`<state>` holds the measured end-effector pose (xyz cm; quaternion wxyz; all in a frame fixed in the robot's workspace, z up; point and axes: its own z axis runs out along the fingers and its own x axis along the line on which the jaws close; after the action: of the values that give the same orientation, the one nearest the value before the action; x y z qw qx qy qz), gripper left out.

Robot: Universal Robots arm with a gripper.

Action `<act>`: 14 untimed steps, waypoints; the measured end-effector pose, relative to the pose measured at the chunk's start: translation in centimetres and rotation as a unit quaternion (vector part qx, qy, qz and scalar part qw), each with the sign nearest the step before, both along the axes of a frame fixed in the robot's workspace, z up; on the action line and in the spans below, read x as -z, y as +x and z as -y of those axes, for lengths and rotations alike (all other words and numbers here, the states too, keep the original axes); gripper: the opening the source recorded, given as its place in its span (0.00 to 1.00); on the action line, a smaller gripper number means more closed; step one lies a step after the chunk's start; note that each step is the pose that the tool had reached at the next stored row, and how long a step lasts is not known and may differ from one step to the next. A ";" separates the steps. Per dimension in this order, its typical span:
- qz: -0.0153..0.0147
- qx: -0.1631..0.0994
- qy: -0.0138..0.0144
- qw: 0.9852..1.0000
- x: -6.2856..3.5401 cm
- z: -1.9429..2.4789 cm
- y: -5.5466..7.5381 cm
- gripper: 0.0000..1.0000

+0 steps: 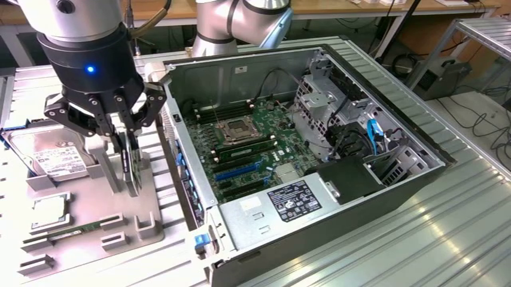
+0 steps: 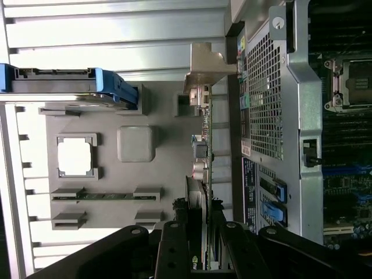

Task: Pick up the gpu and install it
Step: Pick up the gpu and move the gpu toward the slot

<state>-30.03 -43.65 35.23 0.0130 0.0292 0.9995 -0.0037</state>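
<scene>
Going from the exterior view's left:

- Far left, grey fixture plate on the ribbed metal surface. It holds the hard drive with the white label, then nearer a processor chip, and nearest the green memory stick.
- At the plate's right side the gpu stands on its edge, thin side toward the camera. Its lower edge is down at the plate; can't tell if it is off the slot.
- The pincer is straight above it, fingers clamped on the card's upper edge, one each side. The wrist view agrees: the pincer straddles the gpu, and the silver end bracket is at the card's far end, just beside the case wall.
- Right of the plate and close beside it is the open computer case. Inside are the motherboard with its bare processor socket, the power supply at the near end, and the drive cage to the right.
</scene>
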 end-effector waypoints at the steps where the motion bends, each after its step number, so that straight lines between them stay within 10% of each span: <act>1: 0.000 0.000 0.000 1.000 -0.03 0.00 0.0 0.26; 14: 0.000 0.000 0.000 1.000 -0.34 0.00 0.0 0.26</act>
<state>-30.03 -43.65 35.58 0.0130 0.0292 0.9995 -0.0037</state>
